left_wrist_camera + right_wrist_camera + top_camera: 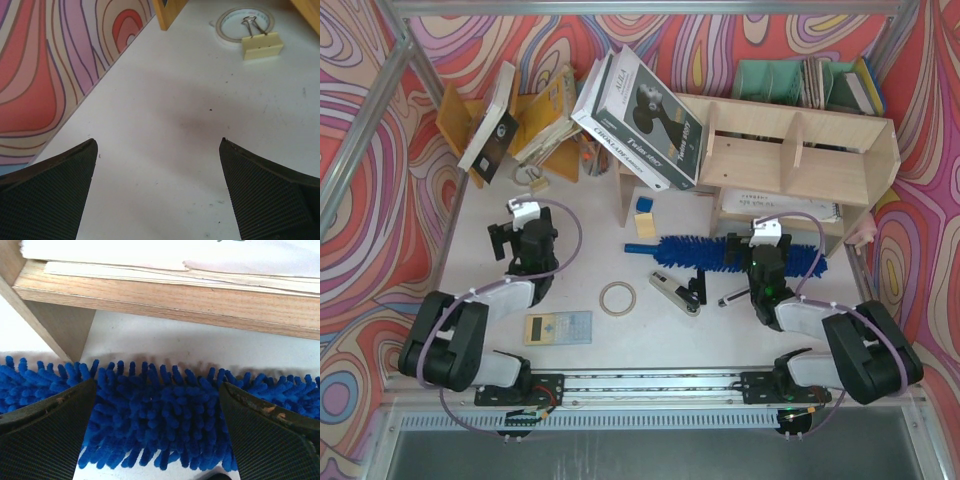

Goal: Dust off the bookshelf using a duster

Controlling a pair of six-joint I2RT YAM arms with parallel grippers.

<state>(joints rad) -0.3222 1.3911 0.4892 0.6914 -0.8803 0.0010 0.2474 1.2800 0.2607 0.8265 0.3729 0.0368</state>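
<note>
Top external view: the bookshelf [790, 150] stands at the far right of the table [470, 270], with a large boxed item [640, 118] leaning against its left end. The duster [695, 252] lies flat on the table just in front of the bookshelf's lower tier, its fluffy head running left to right and its thin handle pointing left. The right gripper [760, 242] hangs directly over the right part of the fluffy head with its jaws spread wide. The left gripper [523, 222] is well apart from the duster, over bare table on the left, its jaws also spread and holding nothing. A tape roll [617, 298], a calculator [558, 327] and a utility knife [675, 293] lie between the two arms.

Left wrist view: both fingers [50, 195] stand far apart above the white tabletop. Ahead of them lies a tape ring [227, 20] with a cream binder clip [262, 44] resting on it.

Right wrist view: the open fingers [45, 440] frame the blue duster [160, 415], which runs across beneath them. Whether they touch the fibres cannot be told. Just beyond it is the bookshelf's bottom board [175, 295] with papers [150, 252] lying on it.
</note>
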